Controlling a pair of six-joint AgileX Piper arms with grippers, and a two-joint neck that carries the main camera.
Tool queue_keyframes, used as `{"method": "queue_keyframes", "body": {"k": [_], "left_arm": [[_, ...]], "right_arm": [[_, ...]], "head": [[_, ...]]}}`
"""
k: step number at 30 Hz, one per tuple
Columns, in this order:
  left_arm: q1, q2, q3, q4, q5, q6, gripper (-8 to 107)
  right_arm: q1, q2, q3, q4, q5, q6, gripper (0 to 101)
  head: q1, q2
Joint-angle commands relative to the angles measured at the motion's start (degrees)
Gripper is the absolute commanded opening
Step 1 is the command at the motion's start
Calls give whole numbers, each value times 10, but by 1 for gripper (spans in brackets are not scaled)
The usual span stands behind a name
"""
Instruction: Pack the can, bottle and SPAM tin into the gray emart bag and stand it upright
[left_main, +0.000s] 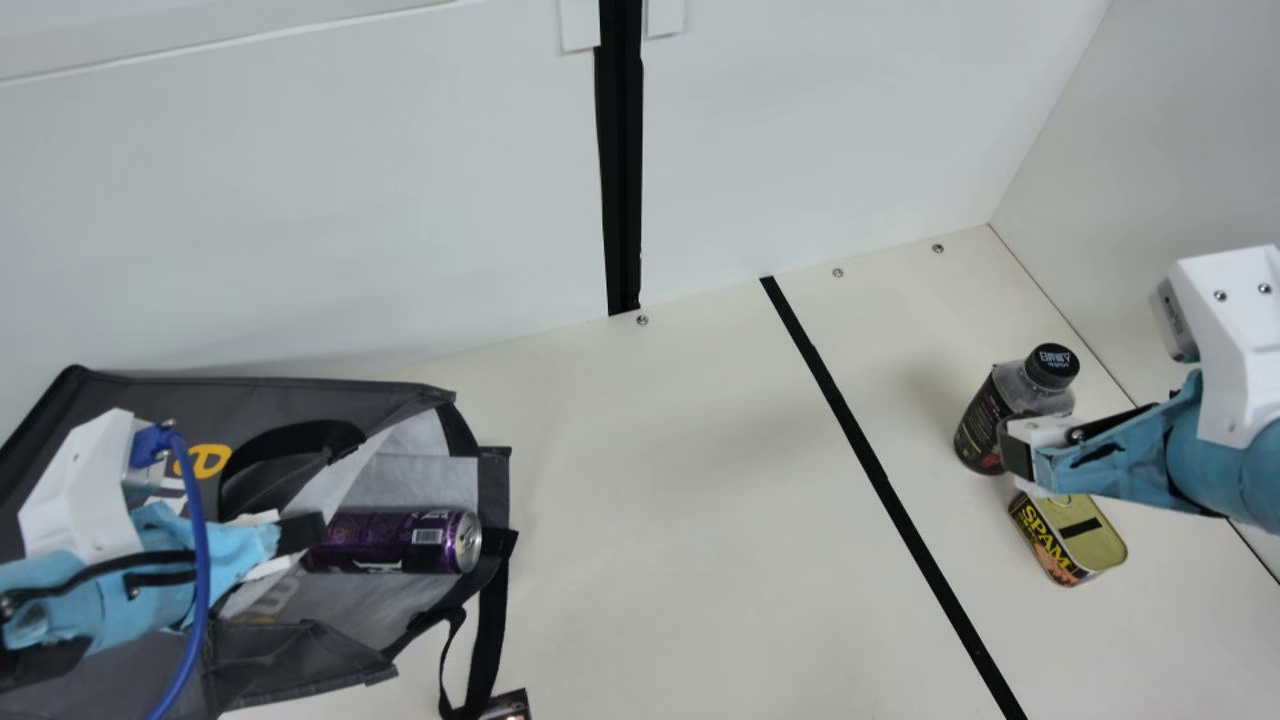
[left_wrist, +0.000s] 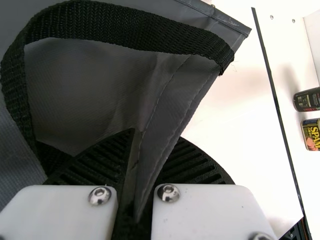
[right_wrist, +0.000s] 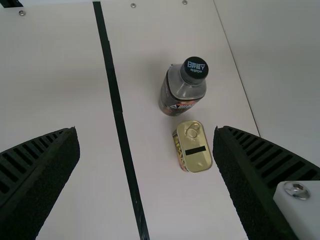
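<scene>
Left gripper (left_main: 300, 533) pinches fabric of the gray bag (left_main: 335, 393), can (left_main: 385, 541) lying at its mouth; right gripper (left_main: 1017, 452) (jaws wide open) hovers near upright bottle (left_main: 982, 420) and SPAM tin (left_main: 1092, 543).

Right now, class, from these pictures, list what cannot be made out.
- Purple can: its inner end, main view, behind the left gripper.
- Gray bag: its base, main view, cut off by the left edge.
- Small object: what it is, main view, cut off by the bottom edge.
</scene>
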Motion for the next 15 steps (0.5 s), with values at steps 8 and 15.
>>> {"method": "queue_keyframes", "body": {"k": [8, 15], "left_arm": [[0, 0, 0, 0, 0, 0, -8], [0, 0, 0, 0, 0, 0, -8]], "right_arm": [[1, 2, -2, 3, 0, 3, 95], [-5, 11, -9, -2, 0, -11, 95]], "head": [[-13, -1], [-13, -1]]}}
